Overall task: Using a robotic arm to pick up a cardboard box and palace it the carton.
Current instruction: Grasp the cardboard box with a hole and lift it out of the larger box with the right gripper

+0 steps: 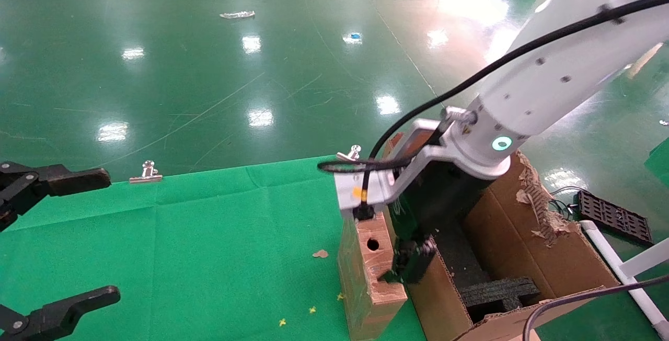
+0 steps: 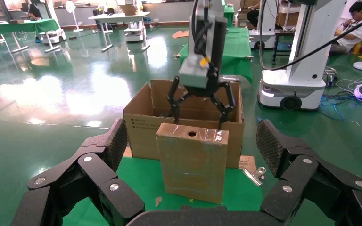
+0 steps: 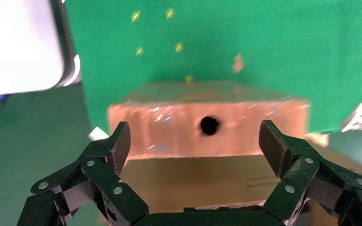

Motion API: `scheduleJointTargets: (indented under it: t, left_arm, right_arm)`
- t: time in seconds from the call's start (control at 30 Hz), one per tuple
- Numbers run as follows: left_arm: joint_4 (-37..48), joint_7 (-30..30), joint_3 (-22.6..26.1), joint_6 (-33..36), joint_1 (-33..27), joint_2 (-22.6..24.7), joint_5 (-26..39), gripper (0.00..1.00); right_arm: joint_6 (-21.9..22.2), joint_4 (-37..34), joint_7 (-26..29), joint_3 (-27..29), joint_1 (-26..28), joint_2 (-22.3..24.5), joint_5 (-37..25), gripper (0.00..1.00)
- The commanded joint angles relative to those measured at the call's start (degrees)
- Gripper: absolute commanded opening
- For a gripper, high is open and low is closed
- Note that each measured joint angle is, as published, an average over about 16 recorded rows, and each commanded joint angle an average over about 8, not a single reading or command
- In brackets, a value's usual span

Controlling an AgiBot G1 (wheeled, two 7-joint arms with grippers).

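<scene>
Here: one cardboard box (image 1: 368,273), one carton (image 1: 522,257), two clips (image 1: 146,172).

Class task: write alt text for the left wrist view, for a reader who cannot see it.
A right gripper on a white arm hangs open just above a small upright cardboard box standing on a green cloth, with a large open carton right behind it. The left gripper's open black fingers frame the foreground.

Brown cardboard box (image 1: 368,273) showing glossy tape; brown carton (image 1: 528,247) holding black foam (image 1: 496,291); bench (image 1: 209,236) wearing green cloth.
</scene>
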Motion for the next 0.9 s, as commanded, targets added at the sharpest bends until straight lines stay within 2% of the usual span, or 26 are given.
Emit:
scheduleJointTargets:
  t: [0.03, 0.2, 0.37, 0.47, 0.7, 0.8, 0.9]
  left_arm:
    - [0.0, 0.0, 0.01, 0.0, 0.0, 0.0, -0.01, 1.0]
    - [0.0, 0.01, 0.03, -0.01, -0.01, -0.01, -0.02, 1.0]
    - [0.0, 0.03, 0.05, -0.02, -0.01, -0.02, -0.03, 1.0]
    - [0.0, 0.03, 0.06, -0.03, -0.01, -0.03, -0.04, 1.0]
    - [0.0, 0.05, 0.09, -0.04, -0.02, -0.04, -0.06, 1.0]
    - [0.0, 0.05, 0.1, -0.05, -0.02, -0.04, -0.07, 1.0]
    - [0.0, 0.06, 0.12, -0.05, -0.02, -0.05, -0.08, 1.0]
  right_arm:
    - [0.17, -0.06, 0.79, -3.98, 1.75, -0.91, 0.83, 1.0]
    - [1.38, 0.07, 4.02, -9.22, 4.63, -3.54, -0.93, 1.0]
    - [3.26, -0.08, 8.89, -10.89, 5.68, -3.43, -0.67, 1.0]
    - [4.72, -0.96, 14.97, -10.65, 5.3, -1.09, 1.98, 1.0]
    - [6.62, -5.64, 33.05, -10.56, 4.41, 3.42, 6.87, 1.0]
    - [6.7, -7.5, 37.04, -10.7, 3.59, 3.85, 8.55, 1.0]
    - [6.8, -9.01, 38.83, -10.96, 2.36, 3.85, 9.83, 1.0]
